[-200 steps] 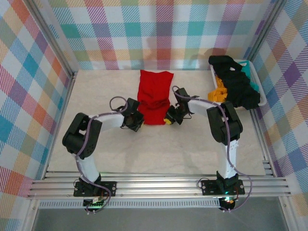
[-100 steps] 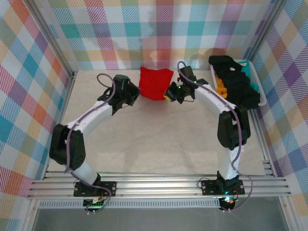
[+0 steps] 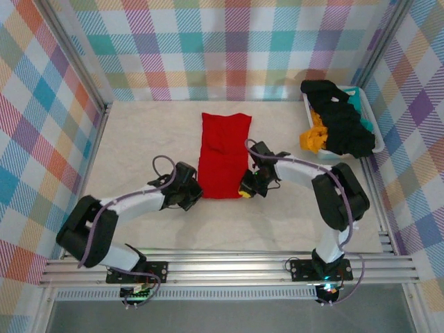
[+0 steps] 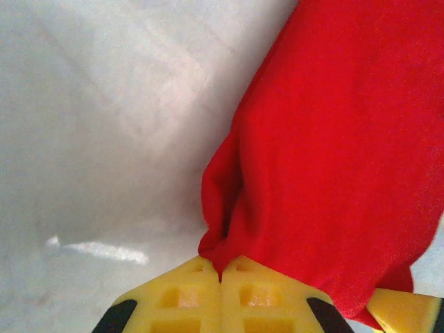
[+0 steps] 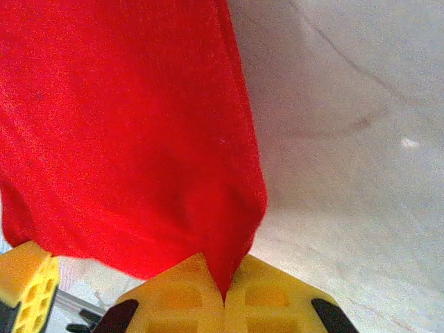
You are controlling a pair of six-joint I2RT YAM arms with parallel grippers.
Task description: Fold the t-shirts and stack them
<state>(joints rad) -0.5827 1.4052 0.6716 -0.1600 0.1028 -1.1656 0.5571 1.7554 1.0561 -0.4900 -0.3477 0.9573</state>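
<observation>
Plaid panels (image 3: 222, 41) in pastel checks are walling in a pale, marble-looking desk (image 3: 139, 139), and you are working two pincers on it. One red t-shirt (image 3: 223, 156) is lying flat near the middle of the desk as a long, smooth rectangle of soft cloth. Your left pincer (image 4: 220, 277) is pressing its two yellow, grid-patterned pads (image 4: 177, 298) together on the shirt's near left corner, bunching the cloth into a small fold. Your right pincer (image 5: 224, 295) is pinching the near right corner the same way. At the desk's far right, one white plastic basket (image 3: 379, 140) is holding a crumpled black t-shirt (image 3: 343, 125), a teal cloth and an orange-yellow t-shirt (image 3: 313, 139), which is spilling over the basket's left rim.
</observation>
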